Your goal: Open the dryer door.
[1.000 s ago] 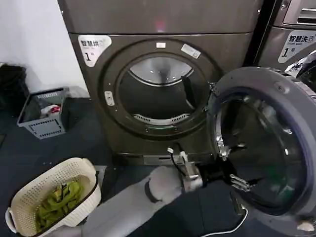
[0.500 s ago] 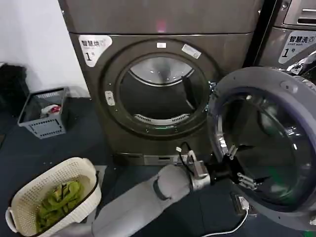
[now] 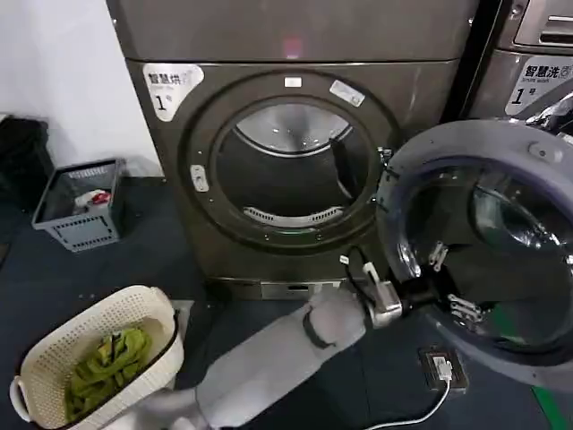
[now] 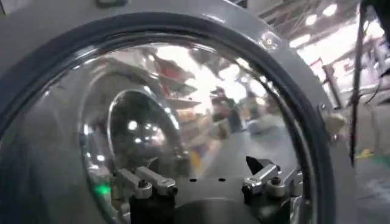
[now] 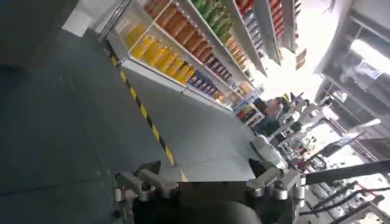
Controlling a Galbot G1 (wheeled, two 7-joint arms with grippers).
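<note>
dryer door (image 3: 501, 260): swung wide open, hanging on hinge at right of drum mouth, inner glass facing out
dryer (image 3: 269, 134): mouth open
left pincer (image 3: 448, 285): fingers apart, at door's inner glass
right pincer (image 5: 207, 185): fingers apart, over floor

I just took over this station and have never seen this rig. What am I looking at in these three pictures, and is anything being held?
The head view looks down at the dryer, its round mouth exposed. The dryer door is swung open to the right. The grey arm from below is the robot's left; its end effector, fingers apart, sits against the door's inner glass, gripping nothing. The left wrist view looks past that end effector into the glass. The right wrist view shows the right end effector, open, facing floor and store shelves. A white basket of green cloth and a grey crate stand on the floor.
</note>
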